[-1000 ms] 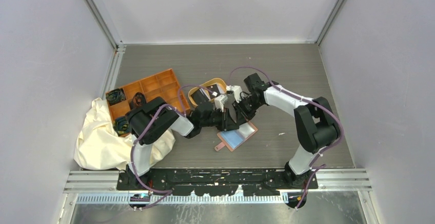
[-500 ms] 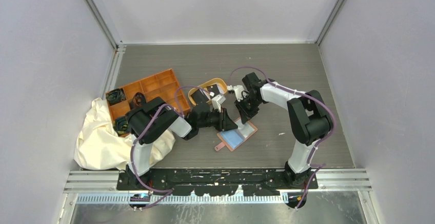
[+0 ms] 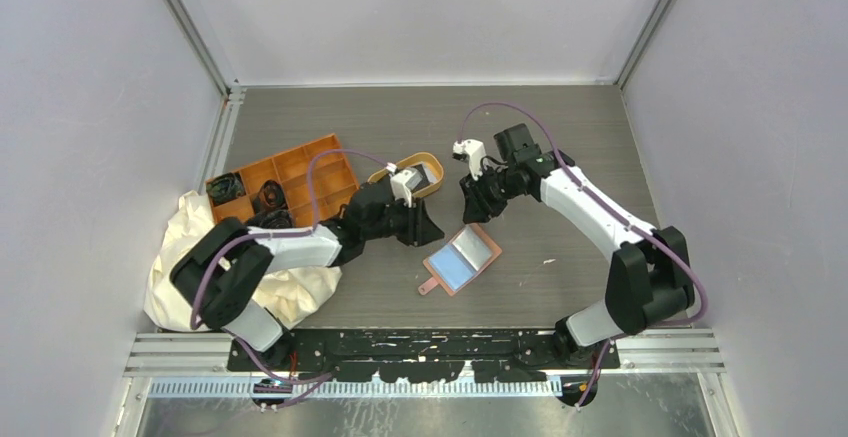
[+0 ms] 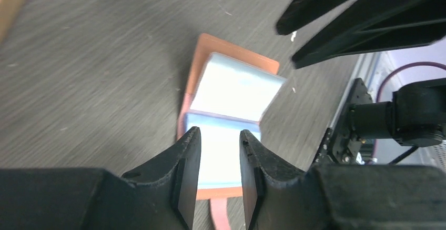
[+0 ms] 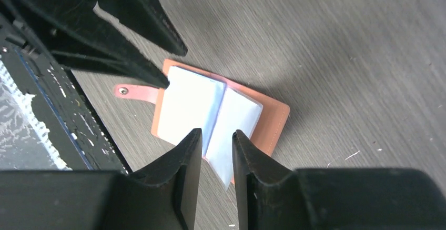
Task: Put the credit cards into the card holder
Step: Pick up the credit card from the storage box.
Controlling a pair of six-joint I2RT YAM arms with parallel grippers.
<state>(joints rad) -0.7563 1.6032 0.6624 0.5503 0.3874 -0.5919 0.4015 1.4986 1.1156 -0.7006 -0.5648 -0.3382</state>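
The card holder [image 3: 461, 260] lies open on the table, bluish pockets up, snap tab toward the near edge. It shows in the left wrist view [image 4: 236, 88] and the right wrist view [image 5: 184, 106]. My left gripper [image 3: 425, 225] hovers just left of it, jaws slightly apart and empty [image 4: 220, 131]. My right gripper [image 3: 475, 205] hovers just behind it, jaws slightly apart and empty [image 5: 216, 132]. Dark credit cards [image 3: 424, 170] lie in the oval tan-rimmed tray [image 3: 385, 169], partly hidden by the left wrist.
An orange compartment tray [image 3: 300, 164] with dark items stands at the left. A cream cloth [image 3: 195, 267] lies bunched at the near left. The two grippers are close together above the card holder.
Both grippers have lifted off the card holder and drawn back, the left to the left, the right toward the back. The card holder now lies fully uncovered and open.
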